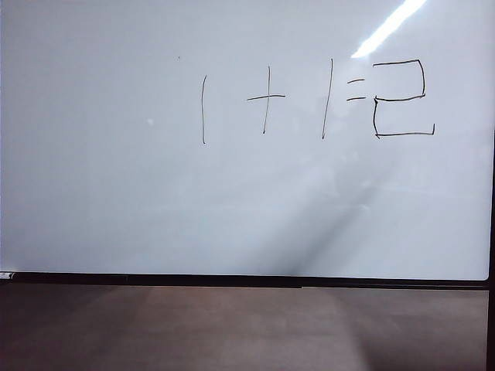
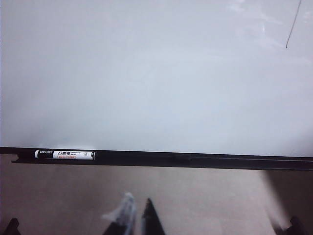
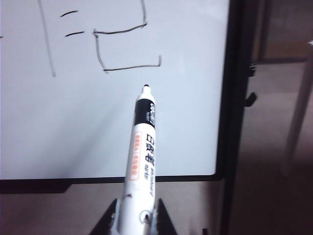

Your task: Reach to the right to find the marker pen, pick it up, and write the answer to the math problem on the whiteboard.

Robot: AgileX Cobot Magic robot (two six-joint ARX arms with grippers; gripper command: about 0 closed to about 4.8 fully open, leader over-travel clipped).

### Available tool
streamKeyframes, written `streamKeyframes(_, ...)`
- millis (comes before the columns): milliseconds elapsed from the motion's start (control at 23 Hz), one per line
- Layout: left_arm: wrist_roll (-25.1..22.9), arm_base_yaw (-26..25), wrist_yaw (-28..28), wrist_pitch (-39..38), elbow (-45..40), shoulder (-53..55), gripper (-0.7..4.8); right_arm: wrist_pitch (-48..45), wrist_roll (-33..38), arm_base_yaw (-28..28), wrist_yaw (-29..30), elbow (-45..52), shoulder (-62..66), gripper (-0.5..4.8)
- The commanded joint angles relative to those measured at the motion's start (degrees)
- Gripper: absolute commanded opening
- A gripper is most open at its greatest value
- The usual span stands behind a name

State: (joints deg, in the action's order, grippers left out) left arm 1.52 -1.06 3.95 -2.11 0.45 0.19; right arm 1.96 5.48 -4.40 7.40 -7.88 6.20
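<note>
Both grippers sit low before the whiteboard [image 1: 116, 201]. Right gripper [image 3: 133, 215] pinches the marker pen [image 3: 141, 156], tip off the surface below the answer [image 1: 401, 98]. Left gripper [image 2: 137, 218] has fingers nearly together, holding nothing. Farther up, the math problem [image 1: 278, 99] reads 1+1=, the 2 just beside it.

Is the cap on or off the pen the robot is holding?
Off. The marker pen in the right gripper shows its bare dark tip, pointing at the whiteboard.
</note>
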Motion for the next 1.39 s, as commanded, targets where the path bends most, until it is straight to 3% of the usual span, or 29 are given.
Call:
streamKeyframes(44, -0.2, -0.09, 0.15, 0.92, 0.04, 0.04, 0.27, -0.5, 0.07, 0.07, -1.49, 2.82, -2.05, 0.0)
streamKeyframes(348, -0.22, -0.09, 0.13, 0.87, 0.04, 0.04, 0.27, -0.35, 0.15, 1.9, -1.55, 7.65, -6.1, 0.0)
streamKeyframes(740, -0.2, -0.09, 0.15, 0.9, 0.04, 0.04, 0.27, 0.15, 0.09, 5.66, -10.67, 7.65, -6.08, 0.0)
streamKeyframes(1393, -0.22, -0.09, 0.13, 0.9, 0.04, 0.04, 0.27, -0.07, 0.09, 5.64, -10.23, 7.65, -6.08, 0.0)
